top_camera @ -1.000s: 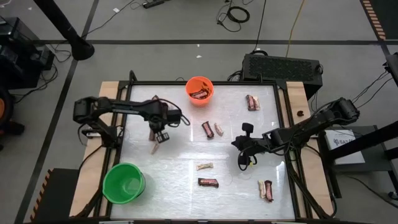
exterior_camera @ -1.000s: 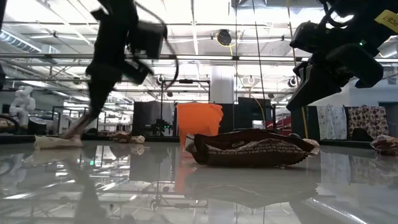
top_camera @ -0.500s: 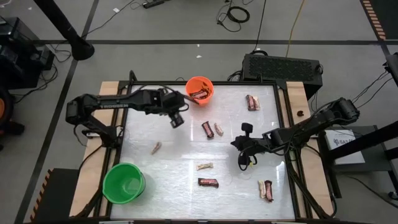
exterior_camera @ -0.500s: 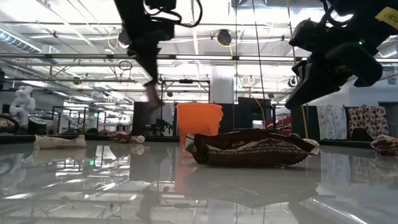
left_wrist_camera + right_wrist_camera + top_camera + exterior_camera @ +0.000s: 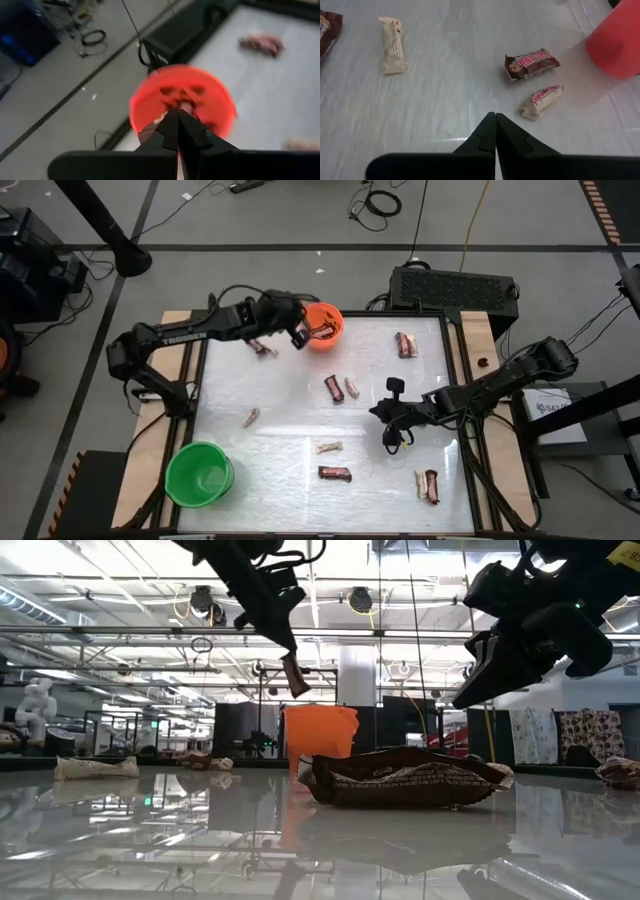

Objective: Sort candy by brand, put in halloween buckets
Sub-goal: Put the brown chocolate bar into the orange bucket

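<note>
My left gripper [image 5: 299, 337] is raised at the left rim of the orange bucket [image 5: 321, 326] at the table's far edge, shut on a dark brown candy bar [image 5: 293, 675]. The bucket holds dark bars. My right gripper [image 5: 391, 416] hovers shut over the table's right middle. Loose candy lies flat on the table: a dark bar [image 5: 334, 388] with a cream one [image 5: 351, 388] beside it, a cream piece [image 5: 329, 447], a dark bar [image 5: 335, 473] and a cream piece [image 5: 251, 417]. The green bucket [image 5: 200, 473] stands at the near left corner. My left gripper pinches the dark bar by its upper end [image 5: 288, 660] between the two fingertips, coming slanting down from the table's left. The bar hangs tilted below the fingers, lifted clear, above the orange bucket's [image 5: 182, 107] rim height.
More candy lies in pairs near the far right [image 5: 405, 344] and near right [image 5: 427, 485] corners, and two pieces sit left of the orange bucket under my left arm. A raised frame [image 5: 452, 380] edges the white table. Bare surface lies between the green bucket and the middle.
My left gripper has risen from the table's left middle and swung toward the far edge and right, to the orange bucket, carrying the dark bar lifted clear. The cream piece beside its starting place stayed on the table.
</note>
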`<control>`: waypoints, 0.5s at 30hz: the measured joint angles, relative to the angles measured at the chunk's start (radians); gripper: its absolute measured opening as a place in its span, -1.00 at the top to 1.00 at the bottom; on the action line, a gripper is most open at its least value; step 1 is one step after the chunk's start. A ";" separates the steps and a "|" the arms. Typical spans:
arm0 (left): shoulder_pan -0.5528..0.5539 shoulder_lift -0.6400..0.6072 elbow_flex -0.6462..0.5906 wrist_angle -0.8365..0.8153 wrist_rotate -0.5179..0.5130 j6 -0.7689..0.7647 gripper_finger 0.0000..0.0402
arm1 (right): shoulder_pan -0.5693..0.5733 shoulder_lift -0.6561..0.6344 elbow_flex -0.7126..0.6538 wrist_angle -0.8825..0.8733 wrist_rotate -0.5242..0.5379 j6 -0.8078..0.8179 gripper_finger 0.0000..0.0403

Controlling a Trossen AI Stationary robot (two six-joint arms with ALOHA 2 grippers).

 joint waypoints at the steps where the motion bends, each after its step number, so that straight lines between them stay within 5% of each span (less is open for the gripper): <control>1: 0.011 0.011 0.000 0.031 0.001 -0.002 1.00 | 0.000 0.000 0.000 0.000 0.000 -0.001 1.00; 15: 0.039 0.193 -0.002 0.207 0.016 0.039 0.95 | 0.000 0.000 0.000 0.041 0.001 -0.014 1.00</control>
